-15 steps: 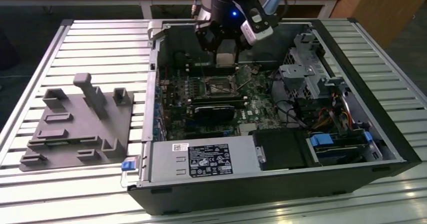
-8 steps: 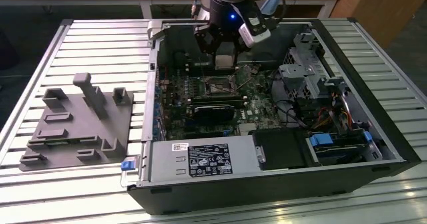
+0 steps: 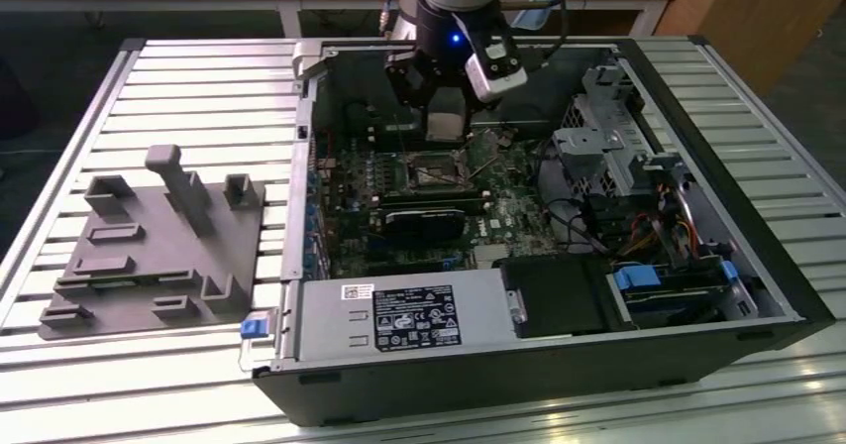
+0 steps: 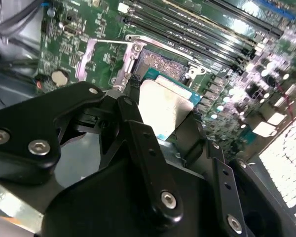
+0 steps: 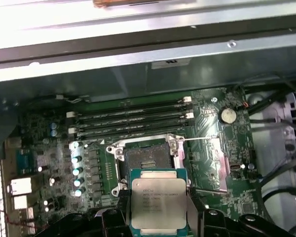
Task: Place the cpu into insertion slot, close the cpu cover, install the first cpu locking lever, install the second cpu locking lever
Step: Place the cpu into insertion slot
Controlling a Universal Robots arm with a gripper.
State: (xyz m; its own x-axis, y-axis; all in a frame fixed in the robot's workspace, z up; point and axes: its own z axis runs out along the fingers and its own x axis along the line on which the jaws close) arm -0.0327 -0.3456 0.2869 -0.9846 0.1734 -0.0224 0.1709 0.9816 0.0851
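Observation:
My gripper (image 5: 159, 213) is shut on the cpu (image 5: 159, 202), a flat square chip with a pale metal top, held by two opposite edges between black fingers (image 5: 122, 210). The cpu hangs a little above the green motherboard, just off the insertion slot (image 5: 145, 165), whose dark recessed centre lies bare. The cpu cover (image 5: 213, 160), a thin silvery frame, is swung open beside the slot. In the second wrist view the cpu (image 4: 165, 106) sits between the fingers (image 4: 134, 94), with the slot (image 4: 160, 63) and the open cover (image 4: 101, 61) beyond it. In the exterior view the gripper (image 3: 447, 127) hovers inside the open computer case over the slot (image 3: 434, 174).
A long black card (image 3: 426, 218) lies just in front of the slot. Memory slots (image 5: 133, 118) run along its far side. The power supply (image 3: 396, 317), drive cage (image 3: 601, 157) and cables (image 3: 648, 231) crowd the case. A grey fixture plate (image 3: 158, 256) rests on the slatted table.

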